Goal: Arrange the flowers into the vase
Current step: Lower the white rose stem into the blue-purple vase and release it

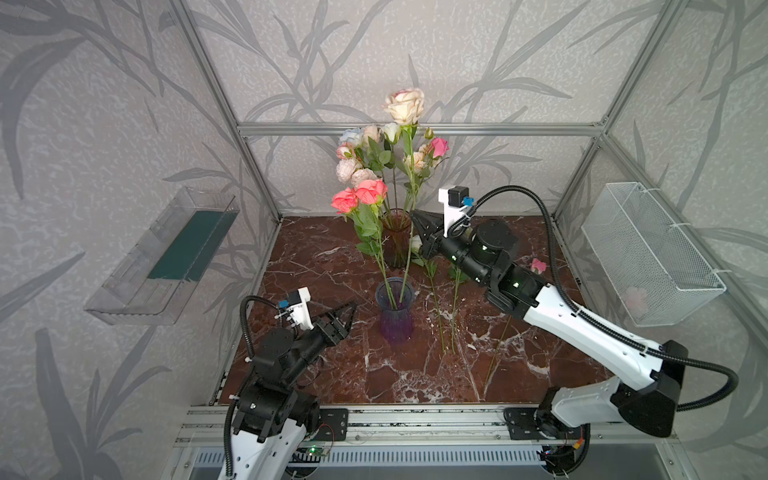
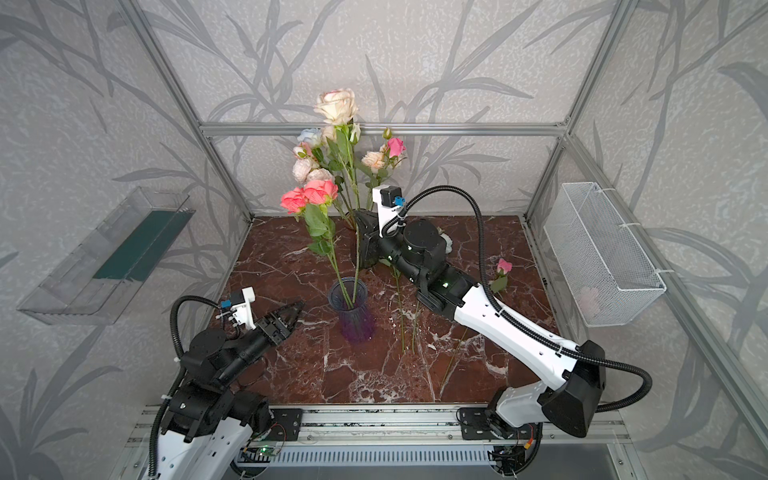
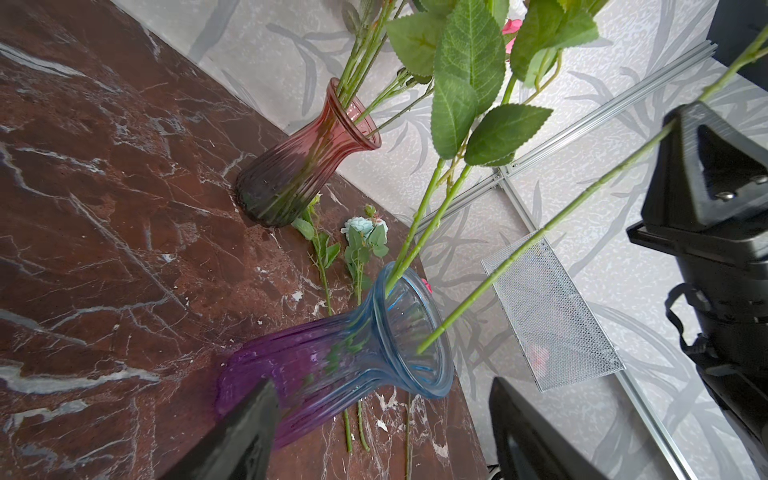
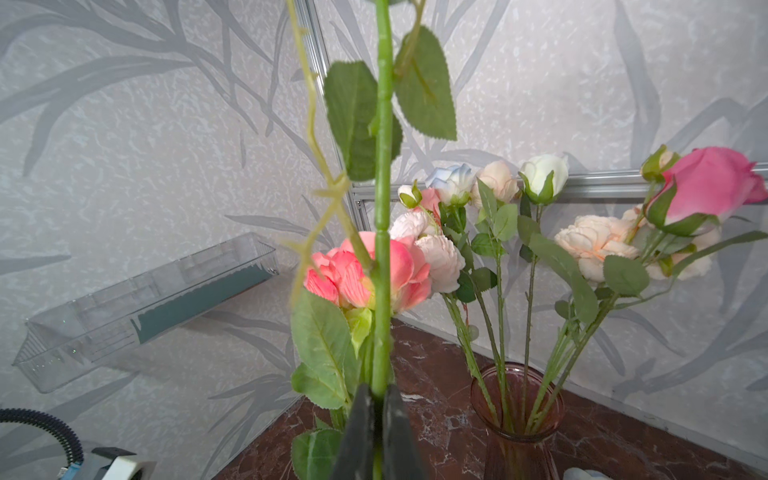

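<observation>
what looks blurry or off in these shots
Right wrist view: the held stem and right gripper, close to the lens, are soft; the bouquet behind is sharper. Left wrist view: the left gripper is a dark blur, the purple vase stretched. In both top views light is even on the table.

desk (image 1: pixel 332 374): red-brown marble, white veins | clear plastic bin (image 1: pixel 124 299): on wall at left, dk green panel inside | white wire basket (image 1: pixel 665 249): on wall at right, pale pink blob inside, too blurry to ID | alu frame (image 1: pixel 415 129) | grey leaf wallpaper (image 1: pixel 104 124)
</observation>
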`<state>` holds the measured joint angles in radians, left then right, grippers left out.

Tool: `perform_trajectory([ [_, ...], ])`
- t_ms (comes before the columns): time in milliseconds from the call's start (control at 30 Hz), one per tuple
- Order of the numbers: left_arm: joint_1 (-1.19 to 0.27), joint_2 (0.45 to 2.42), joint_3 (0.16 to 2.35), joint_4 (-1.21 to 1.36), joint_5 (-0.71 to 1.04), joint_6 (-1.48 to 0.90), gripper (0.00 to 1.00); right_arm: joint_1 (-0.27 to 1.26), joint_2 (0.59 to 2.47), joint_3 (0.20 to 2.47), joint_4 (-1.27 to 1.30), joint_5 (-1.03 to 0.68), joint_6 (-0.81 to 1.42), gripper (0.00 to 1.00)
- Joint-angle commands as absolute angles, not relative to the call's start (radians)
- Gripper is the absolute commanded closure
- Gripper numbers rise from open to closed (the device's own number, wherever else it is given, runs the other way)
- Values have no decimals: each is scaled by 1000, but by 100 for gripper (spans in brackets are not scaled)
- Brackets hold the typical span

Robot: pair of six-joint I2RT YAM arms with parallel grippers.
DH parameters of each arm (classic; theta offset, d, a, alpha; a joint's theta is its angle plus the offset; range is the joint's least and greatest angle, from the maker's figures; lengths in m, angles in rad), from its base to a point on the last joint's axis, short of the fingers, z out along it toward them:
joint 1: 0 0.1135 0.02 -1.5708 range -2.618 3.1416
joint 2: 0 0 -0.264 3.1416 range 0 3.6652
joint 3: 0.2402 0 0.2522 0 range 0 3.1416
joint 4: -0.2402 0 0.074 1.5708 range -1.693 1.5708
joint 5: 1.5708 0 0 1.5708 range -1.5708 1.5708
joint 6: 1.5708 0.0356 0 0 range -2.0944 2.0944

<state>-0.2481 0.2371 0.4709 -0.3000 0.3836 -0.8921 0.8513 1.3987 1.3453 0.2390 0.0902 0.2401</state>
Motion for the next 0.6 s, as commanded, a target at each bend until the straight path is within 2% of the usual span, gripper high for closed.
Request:
perform_trajectory([
  [0,-253,240,499,-299,373,-882,19,863,1402,1297,336,108,258,100],
  [333,-252,269,471,-245,382,-900,19,929,1424,1123,431,158,332,95],
  [400,-252,277,472,-241,384,-899,19,939,1413,1083,454,185,351,89],
  [467,-252,283,477,-238,388,-899,19,945,1399,1052,469,206,370,78],
  [567,-252,298,479,-228,391,-896,19,950,1391,1077,386,211,364,70],
])
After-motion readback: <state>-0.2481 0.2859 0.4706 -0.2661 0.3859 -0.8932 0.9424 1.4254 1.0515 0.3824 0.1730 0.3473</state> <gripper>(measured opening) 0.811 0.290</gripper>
